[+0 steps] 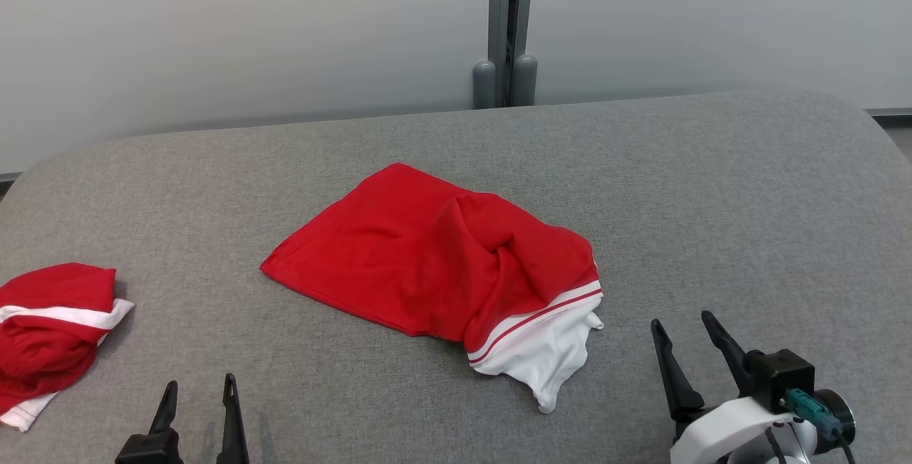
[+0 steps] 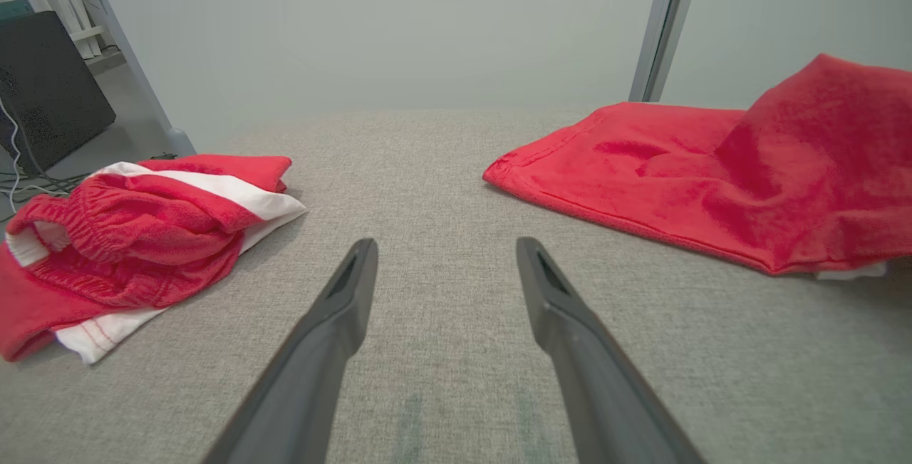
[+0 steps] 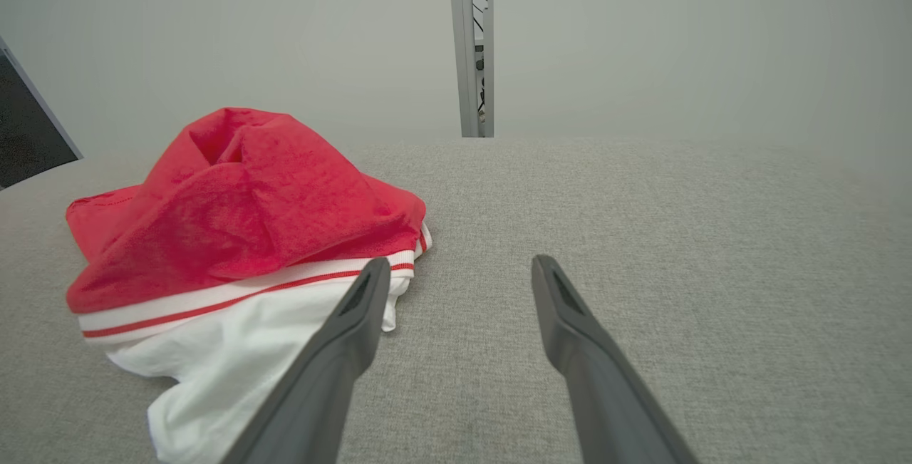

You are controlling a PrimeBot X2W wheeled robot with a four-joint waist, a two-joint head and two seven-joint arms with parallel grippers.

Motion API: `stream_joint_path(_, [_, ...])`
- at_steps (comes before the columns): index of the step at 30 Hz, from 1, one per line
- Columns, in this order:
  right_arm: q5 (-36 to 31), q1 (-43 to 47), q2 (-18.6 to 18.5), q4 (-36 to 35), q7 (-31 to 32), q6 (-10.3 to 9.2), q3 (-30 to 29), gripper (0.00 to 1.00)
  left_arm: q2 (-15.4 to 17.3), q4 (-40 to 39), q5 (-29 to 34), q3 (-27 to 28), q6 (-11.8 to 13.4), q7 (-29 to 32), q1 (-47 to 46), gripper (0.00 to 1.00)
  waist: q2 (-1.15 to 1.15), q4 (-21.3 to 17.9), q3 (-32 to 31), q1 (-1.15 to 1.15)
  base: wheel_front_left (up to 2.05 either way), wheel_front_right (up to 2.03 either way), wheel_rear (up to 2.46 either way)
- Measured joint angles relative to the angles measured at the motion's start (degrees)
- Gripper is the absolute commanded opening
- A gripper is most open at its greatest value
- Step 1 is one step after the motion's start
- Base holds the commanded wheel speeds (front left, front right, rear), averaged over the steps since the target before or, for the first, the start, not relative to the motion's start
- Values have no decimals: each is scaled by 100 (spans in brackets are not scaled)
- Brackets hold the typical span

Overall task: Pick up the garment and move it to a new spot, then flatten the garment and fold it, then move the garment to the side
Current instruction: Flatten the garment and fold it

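A red garment (image 1: 427, 257) with a white, red-striped band lies loosely spread and rumpled in the middle of the grey padded table (image 1: 712, 200). My left gripper (image 1: 200, 382) is open at the near edge, left of the garment and apart from it. In the left wrist view the left gripper (image 2: 445, 243) points at bare table, with the garment (image 2: 712, 179) off to its right. My right gripper (image 1: 681, 319) is open just right of the white hem. In the right wrist view the right gripper (image 3: 462, 261) has nothing between its fingers, and the garment (image 3: 242, 214) lies beside its left finger.
A second red and white garment (image 1: 50, 336) lies bunched at the table's left edge, also in the left wrist view as the bunched garment (image 2: 135, 250). A grey post (image 1: 506, 29) stands behind the table against a pale wall. Bare table stretches to the right and back.
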Motion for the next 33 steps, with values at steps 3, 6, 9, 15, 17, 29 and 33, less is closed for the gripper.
stream_joint_path(3, [2, 9, 1, 8, 0, 0, 20, 100, -49, 13, 92, 94, -74, 0, 26, 100, 0, 5, -5, 0, 0, 0, 0])
stream_joint_path(6, [2, 11, 0, 21, 1, -1, 48, 100, -104, 21, 146, 155, -144, 0, 20, 100, 0, 9, 22, 0, 0, 0, 0])
stream_joint_path(9, [1, 5, -2, 38, 0, -1, 115, 100, -146, 24, 186, 185, -199, 0, -29, 100, 0, 23, 88, 0, 0, 0, 0])
stream_joint_path(15, [58, -7, -3, 129, 0, -1, 818, 100, -177, 141, 280, 145, -290, 0, -174, 100, 0, 111, 231, 0, 0, 0, 0])
stream_joint_path(17, [109, -5, 0, 169, 0, -1, 1118, 100, -179, 165, 282, 125, -298, 0, -218, 100, 0, 161, 280, 0, 0, 0, 0])
stream_joint_path(29, [-111, -313, 11, 942, 1, 0, 1972, 99, -191, 304, 276, -33, -353, 0, -350, 100, 0, 518, 515, 0, 0, 0, 0])
stream_joint_path(33, [-213, -431, 3, 1110, 0, -1, 1706, 0, -189, 312, 268, -47, -358, 0, -359, 100, 0, 586, 579, 0, 0, 0, 0])
